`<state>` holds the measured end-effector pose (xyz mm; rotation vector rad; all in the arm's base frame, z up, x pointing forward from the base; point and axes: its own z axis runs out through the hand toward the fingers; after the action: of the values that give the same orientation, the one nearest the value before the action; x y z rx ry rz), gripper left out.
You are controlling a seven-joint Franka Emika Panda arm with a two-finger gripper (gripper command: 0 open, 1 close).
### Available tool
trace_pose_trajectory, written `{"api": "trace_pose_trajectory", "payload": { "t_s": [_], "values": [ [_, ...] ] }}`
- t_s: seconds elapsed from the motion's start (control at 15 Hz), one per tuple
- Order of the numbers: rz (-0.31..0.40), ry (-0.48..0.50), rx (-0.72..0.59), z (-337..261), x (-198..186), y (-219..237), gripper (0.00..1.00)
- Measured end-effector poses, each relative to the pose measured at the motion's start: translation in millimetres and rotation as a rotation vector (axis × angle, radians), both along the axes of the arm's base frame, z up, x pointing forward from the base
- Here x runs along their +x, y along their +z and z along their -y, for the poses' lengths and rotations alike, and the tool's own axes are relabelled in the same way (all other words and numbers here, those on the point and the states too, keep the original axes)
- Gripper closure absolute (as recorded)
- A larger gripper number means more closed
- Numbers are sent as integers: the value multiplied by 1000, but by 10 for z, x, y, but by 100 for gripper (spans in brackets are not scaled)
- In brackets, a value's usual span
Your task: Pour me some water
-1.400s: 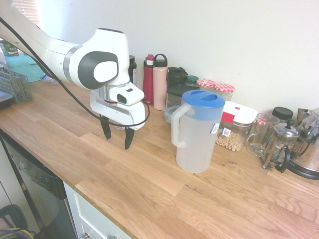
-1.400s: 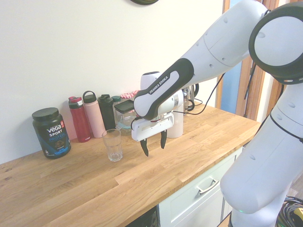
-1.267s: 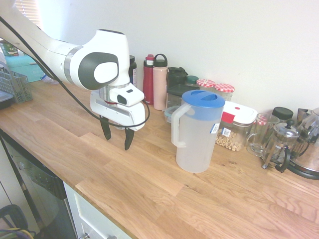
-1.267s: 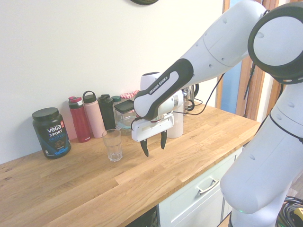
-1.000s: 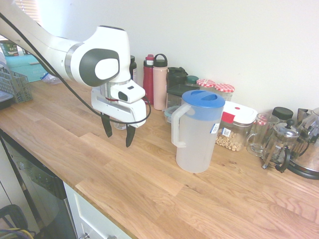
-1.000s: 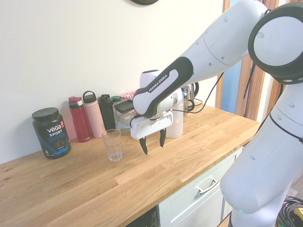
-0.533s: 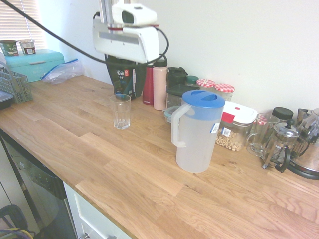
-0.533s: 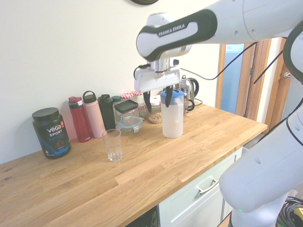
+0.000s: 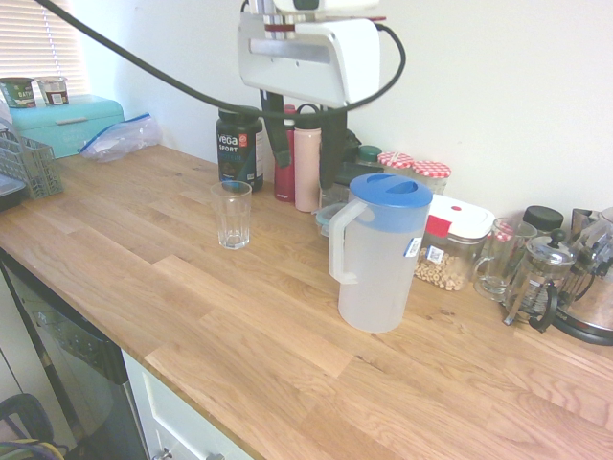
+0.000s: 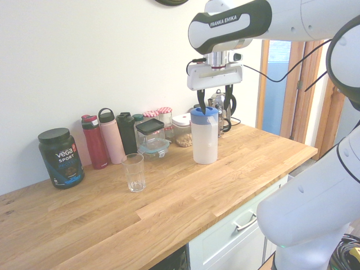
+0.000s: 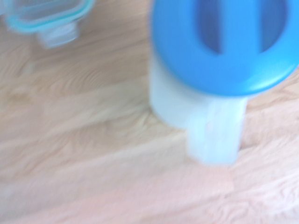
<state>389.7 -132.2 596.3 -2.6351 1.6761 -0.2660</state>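
We judge the task is at its beginning: the water pitcher (image 9: 375, 251) with the blue lid (image 9: 391, 189) stands untouched on the wooden counter (image 9: 287, 355), and the drinking glass (image 9: 231, 215) (well apart from it) looks empty. Our gripper (image 10: 215, 104) hangs above the pitcher, fingers apart, holding nothing. Grasping, carrying and pouring are all left.
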Motion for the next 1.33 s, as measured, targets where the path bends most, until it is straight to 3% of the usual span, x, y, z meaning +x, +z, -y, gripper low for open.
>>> {"api": "trace_pose_trajectory", "payload": {
  "t_s": [0.27, 0.33, 0.73, 1.33],
  "values": [
    [20, 5, -18, 156, 198, -561, 0],
    [20, 7, -20, 173, 241, -639, 100],
    [63, 19, -40, 299, 412, -801, 100],
    [63, 39, -42, 363, 550, -944, 100]
  ]
}}
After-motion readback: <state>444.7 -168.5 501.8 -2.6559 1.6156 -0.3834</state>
